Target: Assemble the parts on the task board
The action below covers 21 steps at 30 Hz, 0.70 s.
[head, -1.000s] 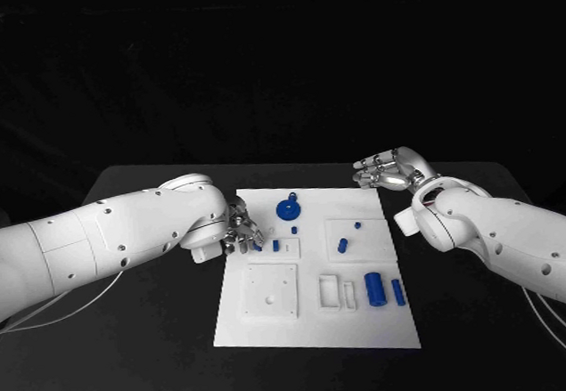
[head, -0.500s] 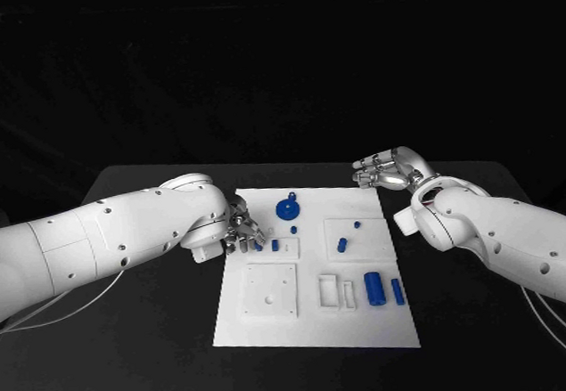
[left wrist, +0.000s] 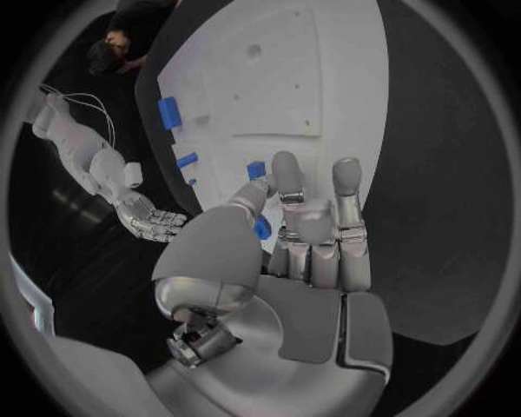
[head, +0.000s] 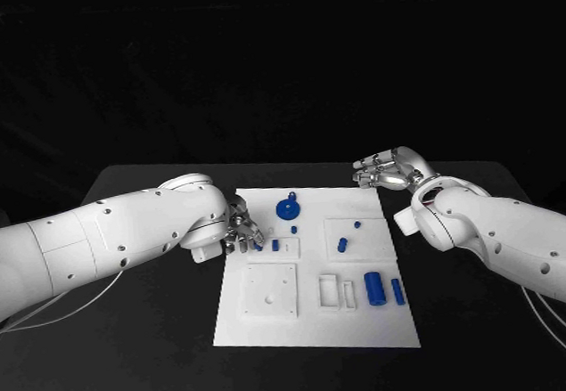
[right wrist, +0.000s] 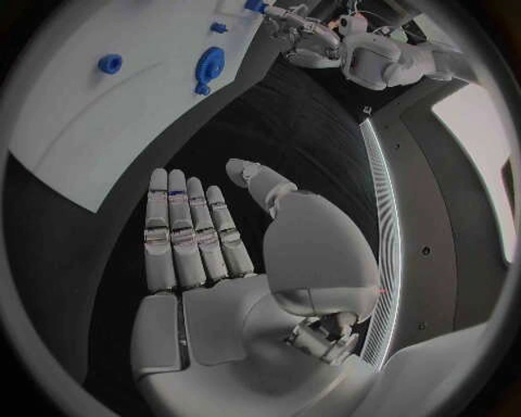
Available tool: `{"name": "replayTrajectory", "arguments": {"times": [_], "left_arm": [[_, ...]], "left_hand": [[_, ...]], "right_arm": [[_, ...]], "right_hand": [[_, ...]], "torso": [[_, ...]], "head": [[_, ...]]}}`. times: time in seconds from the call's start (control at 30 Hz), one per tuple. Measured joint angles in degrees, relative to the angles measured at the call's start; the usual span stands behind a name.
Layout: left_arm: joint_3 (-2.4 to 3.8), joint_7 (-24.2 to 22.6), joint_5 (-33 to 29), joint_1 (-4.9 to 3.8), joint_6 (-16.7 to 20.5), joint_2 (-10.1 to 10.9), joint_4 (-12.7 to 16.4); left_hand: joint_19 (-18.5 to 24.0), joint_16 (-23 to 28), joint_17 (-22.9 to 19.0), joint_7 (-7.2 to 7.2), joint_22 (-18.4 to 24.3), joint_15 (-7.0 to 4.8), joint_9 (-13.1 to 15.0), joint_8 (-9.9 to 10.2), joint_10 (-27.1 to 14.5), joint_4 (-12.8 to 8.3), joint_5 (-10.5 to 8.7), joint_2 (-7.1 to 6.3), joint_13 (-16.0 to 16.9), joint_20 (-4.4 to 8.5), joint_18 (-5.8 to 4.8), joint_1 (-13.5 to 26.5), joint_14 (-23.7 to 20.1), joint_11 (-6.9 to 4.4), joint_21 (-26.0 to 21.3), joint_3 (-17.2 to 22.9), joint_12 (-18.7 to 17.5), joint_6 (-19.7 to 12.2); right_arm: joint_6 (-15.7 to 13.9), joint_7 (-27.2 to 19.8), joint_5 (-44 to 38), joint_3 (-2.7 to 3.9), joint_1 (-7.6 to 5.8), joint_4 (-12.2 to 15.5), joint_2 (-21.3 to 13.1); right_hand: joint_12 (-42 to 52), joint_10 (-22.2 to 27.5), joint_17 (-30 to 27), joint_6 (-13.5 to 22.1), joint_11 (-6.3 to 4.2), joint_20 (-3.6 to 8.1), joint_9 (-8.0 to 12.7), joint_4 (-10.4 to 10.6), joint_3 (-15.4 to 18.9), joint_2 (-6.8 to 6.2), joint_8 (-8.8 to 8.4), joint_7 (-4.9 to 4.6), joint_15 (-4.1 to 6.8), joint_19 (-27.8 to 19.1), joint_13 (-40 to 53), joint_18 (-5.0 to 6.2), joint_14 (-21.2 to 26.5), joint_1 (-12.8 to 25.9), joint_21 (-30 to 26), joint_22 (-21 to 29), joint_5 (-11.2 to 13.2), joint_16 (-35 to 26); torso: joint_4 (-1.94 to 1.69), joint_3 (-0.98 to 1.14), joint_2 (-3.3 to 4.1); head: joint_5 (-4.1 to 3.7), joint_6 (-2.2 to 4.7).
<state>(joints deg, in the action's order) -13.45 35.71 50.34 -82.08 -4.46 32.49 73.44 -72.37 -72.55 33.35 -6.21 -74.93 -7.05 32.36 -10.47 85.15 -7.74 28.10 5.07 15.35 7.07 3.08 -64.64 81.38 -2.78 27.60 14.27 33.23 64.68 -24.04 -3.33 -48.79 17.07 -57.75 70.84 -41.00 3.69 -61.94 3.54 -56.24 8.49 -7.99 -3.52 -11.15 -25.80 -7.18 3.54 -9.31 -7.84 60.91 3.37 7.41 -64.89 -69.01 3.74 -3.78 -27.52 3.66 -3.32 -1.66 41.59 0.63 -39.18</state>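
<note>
Pinching a small blue part [left wrist: 259, 170] at the task board [head: 313, 314], left hand [head: 242, 235]; right hand [right wrist: 201, 239] spread, empty.

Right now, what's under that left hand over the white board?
The left hand is over the board's left edge. In the left wrist view a small blue part sits at its fingertips, another blue bit by the thumb. The palm hides anything directly beneath.

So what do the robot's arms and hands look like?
Both arms are smooth, rounded white shells with small dark dots. Thin pale cables trail beneath them. The left hand and right hand are shiny silver metal with jointed fingers.
</note>
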Motion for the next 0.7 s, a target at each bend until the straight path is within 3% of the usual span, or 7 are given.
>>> {"name": "replayTrajectory", "arguments": {"times": [0.7], "left_arm": [[-0.04,0.1,1.3,0.08,-0.2,0.3,0.3]], "left_hand": [[-0.2,-0.2,0.3,0.00,0.0,0.04,1.0,0.0,0.0,0.0,0.34,-0.07,-0.1,-0.22,0.00,-0.5,0.0,0.01,0.0,0.0,0.1,0.0]], "right_arm": [[0.0,0.0,0.0,0.00,0.02,-0.1,0.0]], "right_hand": [[0.0,0.0,0.0,0.0,0.00,0.00,0.0,0.0,0.0,0.00,0.00,0.00,0.00,0.0,0.0,0.00,0.0,0.0,0.0,0.0,0.0,0.0]], "torso": [[0.03,-0.01,-0.01]], "head": [[0.12,-0.10]]}}
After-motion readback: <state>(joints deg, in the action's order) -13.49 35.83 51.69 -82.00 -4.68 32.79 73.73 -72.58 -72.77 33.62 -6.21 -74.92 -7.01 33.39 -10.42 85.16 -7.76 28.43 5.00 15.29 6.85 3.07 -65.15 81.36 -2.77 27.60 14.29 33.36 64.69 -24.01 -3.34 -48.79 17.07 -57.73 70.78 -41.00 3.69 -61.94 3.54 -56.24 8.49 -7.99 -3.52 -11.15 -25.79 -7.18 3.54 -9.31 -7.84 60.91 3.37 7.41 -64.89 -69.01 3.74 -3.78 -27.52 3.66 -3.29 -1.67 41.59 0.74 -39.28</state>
